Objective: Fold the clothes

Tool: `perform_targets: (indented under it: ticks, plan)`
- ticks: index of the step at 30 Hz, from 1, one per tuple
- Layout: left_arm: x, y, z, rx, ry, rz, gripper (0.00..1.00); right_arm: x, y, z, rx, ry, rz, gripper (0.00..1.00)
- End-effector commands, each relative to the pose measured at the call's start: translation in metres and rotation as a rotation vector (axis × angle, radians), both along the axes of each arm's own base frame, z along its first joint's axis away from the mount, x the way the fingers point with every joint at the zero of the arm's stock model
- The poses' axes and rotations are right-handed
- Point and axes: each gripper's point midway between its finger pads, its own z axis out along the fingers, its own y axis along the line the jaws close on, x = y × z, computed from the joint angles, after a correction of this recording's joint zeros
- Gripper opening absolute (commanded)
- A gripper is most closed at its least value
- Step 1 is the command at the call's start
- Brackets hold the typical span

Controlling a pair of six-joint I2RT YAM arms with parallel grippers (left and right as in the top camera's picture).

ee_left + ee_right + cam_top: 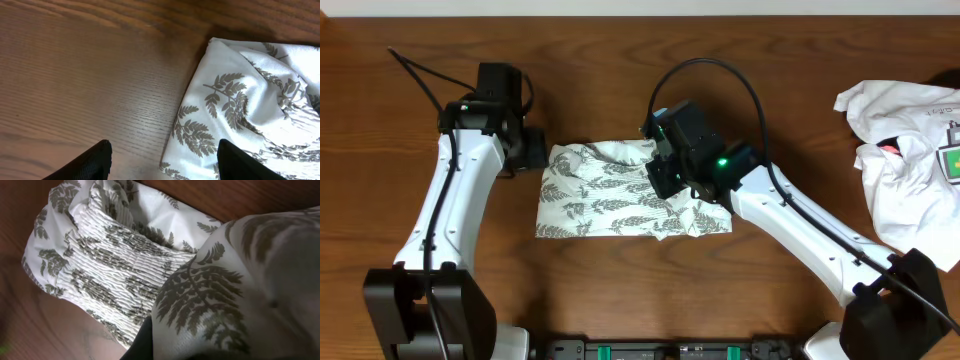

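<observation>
A white garment with a grey fern print [610,190] lies crumpled in the middle of the table. My left gripper [532,152] is open at its upper left corner; in the left wrist view its fingertips [162,162] straddle the cloth's edge [235,100] without holding it. My right gripper [665,172] is over the garment's right part and is shut on a fold of it; in the right wrist view the fern cloth [210,305] drapes over one dark finger [142,342] and hides the other.
A heap of white clothes [905,150] with a green tag lies at the right edge of the table. Black cables run over the table's back from both arms. The arm bases stand at the front edge.
</observation>
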Motion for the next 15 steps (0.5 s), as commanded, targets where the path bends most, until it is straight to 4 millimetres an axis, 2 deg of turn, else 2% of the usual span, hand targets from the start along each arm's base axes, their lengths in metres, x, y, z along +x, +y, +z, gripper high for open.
perform_targets:
  ticks: [1, 10, 15]
  plan:
    - [-0.003, 0.001, -0.006, 0.001, 0.023, 0.008, 0.68, 0.002, 0.007, 0.010, 0.026, -0.013, 0.002, 0.01]
    - [-0.004, -0.001, -0.006, -0.011, 0.025, 0.006, 0.68, 0.003, 0.009, 0.012, 0.032, -0.020, 0.003, 0.01]
    - [-0.006, -0.038, -0.006, -0.217, 0.037, -0.046, 0.68, 0.004, 0.009, 0.012, 0.033, -0.022, 0.002, 0.01]
